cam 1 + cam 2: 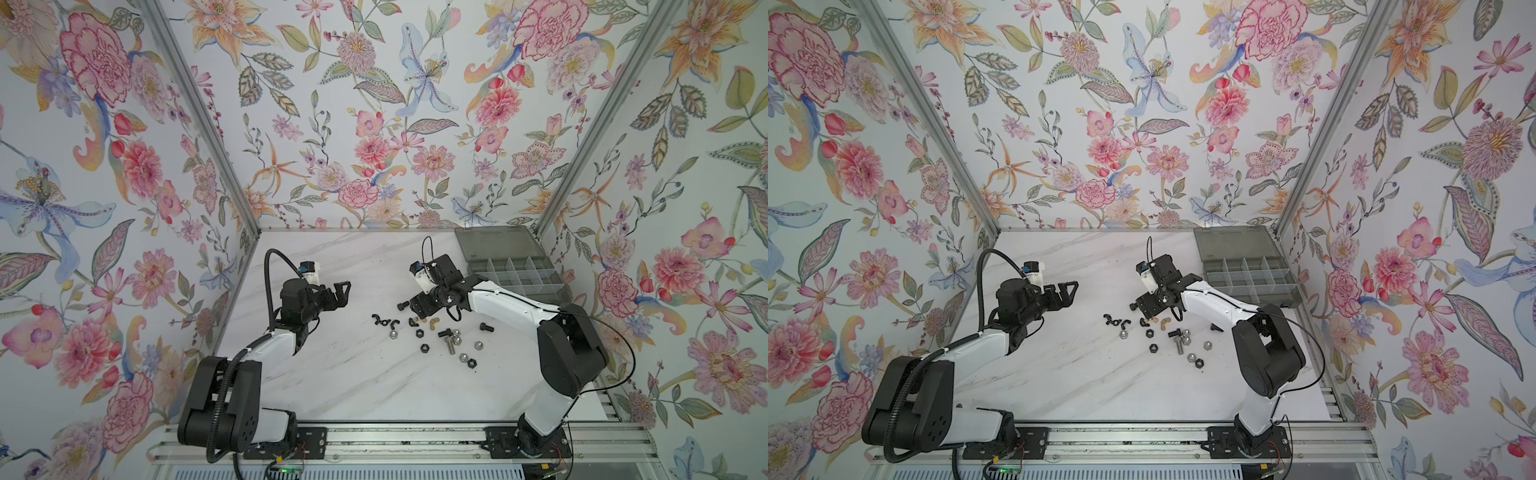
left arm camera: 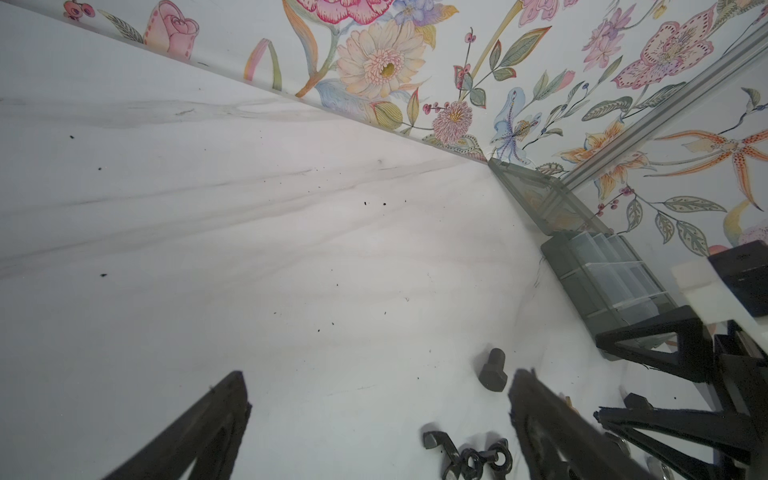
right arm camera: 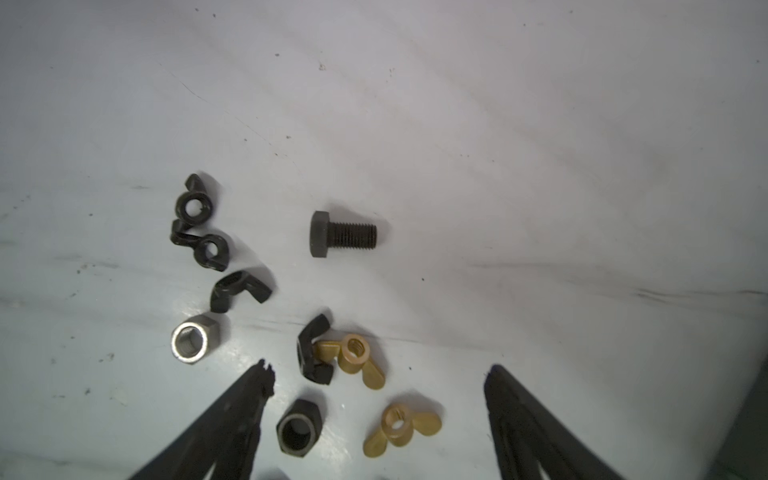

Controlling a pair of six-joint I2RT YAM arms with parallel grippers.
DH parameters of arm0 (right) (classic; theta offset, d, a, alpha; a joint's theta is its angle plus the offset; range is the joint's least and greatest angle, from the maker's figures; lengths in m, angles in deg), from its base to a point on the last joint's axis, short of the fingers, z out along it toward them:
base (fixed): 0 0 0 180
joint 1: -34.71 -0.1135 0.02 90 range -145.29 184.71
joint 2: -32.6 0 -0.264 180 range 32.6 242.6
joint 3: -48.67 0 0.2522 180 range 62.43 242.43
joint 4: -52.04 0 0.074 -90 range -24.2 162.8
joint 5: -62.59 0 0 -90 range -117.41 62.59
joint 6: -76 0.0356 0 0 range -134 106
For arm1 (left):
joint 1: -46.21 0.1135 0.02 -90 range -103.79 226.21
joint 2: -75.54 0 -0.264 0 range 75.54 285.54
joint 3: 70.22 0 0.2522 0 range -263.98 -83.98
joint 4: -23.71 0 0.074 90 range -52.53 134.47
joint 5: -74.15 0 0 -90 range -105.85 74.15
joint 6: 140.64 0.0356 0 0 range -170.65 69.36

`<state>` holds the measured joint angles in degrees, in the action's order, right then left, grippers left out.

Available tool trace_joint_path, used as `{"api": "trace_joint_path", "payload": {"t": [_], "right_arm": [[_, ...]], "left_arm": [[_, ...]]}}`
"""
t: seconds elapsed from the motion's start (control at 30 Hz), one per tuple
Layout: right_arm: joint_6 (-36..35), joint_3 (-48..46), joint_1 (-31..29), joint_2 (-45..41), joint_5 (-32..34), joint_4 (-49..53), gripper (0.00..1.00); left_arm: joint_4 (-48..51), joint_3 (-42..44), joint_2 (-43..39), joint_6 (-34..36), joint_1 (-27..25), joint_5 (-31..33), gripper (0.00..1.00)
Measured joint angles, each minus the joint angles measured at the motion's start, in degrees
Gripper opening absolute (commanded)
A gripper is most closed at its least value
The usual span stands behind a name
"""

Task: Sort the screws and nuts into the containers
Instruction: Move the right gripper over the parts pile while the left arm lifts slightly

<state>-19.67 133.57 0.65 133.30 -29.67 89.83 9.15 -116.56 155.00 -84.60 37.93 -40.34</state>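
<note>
Right fingers [image 3: 232,419]: wide, empty, hovering near black screw [image 3: 343,235]
Left fingers [image 2: 199,428]: wide, empty
Nuts [image 3: 353,353]: scattered beside black screw, on bench [image 3: 540,166]

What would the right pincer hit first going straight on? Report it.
Probably the brass wing nut just ahead of the open right pincer, touching a black wing nut; farther on, the black bolt. Depth unclear: the tabletop may come first.

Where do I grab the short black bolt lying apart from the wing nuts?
Across the threaded shank of the short black bolt, probably from straight above: it lies on its side on the white marble table, clear of the nuts.
</note>
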Motion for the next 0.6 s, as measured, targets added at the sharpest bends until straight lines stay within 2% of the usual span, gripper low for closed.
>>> {"api": "trace_joint_path", "payload": {"t": [0.23, 0.6], "right_arm": [[-6.19, -0.02, 0.07, 0.04, 3.43, 4.24, 0.75], [-15.23, -0.02, -0.44, 4.31, 6.40, 5.38, 0.67]], "left_arm": [[0.00, 0.00, 0.81, -0.48, 0.00, -1.11, 0.99], [0.02, 0.00, 0.83, -0.57, 0.00, -2.19, 0.99]]}}
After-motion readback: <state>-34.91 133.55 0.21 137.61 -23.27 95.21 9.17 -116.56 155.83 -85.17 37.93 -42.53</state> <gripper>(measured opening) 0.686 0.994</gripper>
